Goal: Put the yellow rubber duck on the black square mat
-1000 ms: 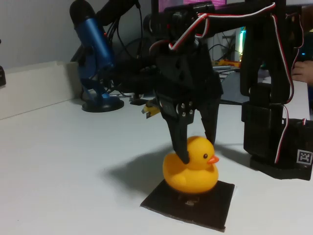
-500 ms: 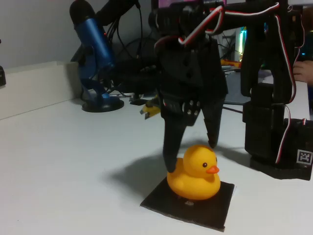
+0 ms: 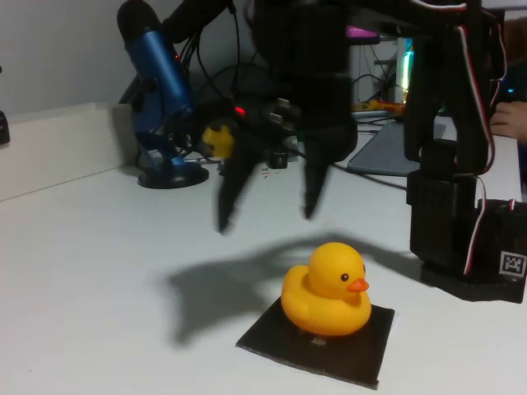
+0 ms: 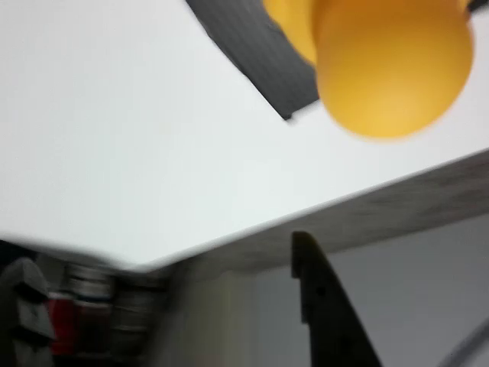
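Nearest to me in the fixed view lies the black square mat [image 3: 329, 346], flat on the white tabletop [image 3: 99, 271], one corner toward the camera. The yellow rubber duck [image 3: 327, 290] sits upright on it, roughly over its middle, beak to the right of the picture, with nothing touching it. I judge the placing itself done: the duck rests on the mat under its own weight.

Above and to the left of the duck hangs my pincer [image 3: 265, 197], blurred with motion, its two dark fingers spread wide and holding nothing, well clear of the duck's head. In the wrist view one dark finger [image 4: 325, 313] rises from the bottom edge, while the duck [image 4: 390, 61] and a corner of the mat [image 4: 260, 57] sit at the top of the picture, smeared and out of focus.

So the step in hand, as I read it, is the retreat after release. The next move calls for little: lift away without swinging low over the duck, since a brush from a finger could tip it or slide it off the mat, then bring the arm to rest.

Further back stand the arm's black base [image 3: 461, 247] at the right and a blue microphone [image 3: 160, 99] on its stand at the left, both well apart from the mat
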Action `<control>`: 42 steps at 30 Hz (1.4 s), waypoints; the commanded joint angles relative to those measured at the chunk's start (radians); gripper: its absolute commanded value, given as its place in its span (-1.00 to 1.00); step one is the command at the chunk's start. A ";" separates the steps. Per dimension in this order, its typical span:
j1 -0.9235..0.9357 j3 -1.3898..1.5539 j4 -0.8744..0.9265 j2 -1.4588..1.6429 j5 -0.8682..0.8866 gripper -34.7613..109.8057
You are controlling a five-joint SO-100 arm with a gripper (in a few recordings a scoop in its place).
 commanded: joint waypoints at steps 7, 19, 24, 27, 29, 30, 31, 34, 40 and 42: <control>0.506 -0.206 0.066 0.057 -0.025 0.00; 0.989 -0.281 0.048 0.057 -0.009 0.00; 1.066 -0.279 0.032 0.057 0.032 0.00; 1.071 -0.278 0.041 0.057 0.095 0.00; 1.069 -0.278 0.044 0.064 0.114 0.00; 1.063 -0.278 0.044 0.077 0.118 0.00; 1.062 -0.278 0.044 0.095 0.121 0.00; 1.060 -0.278 0.044 0.178 0.121 0.00; 1.060 -0.278 0.048 0.244 0.121 0.00; 1.060 -0.278 0.049 0.255 0.121 0.00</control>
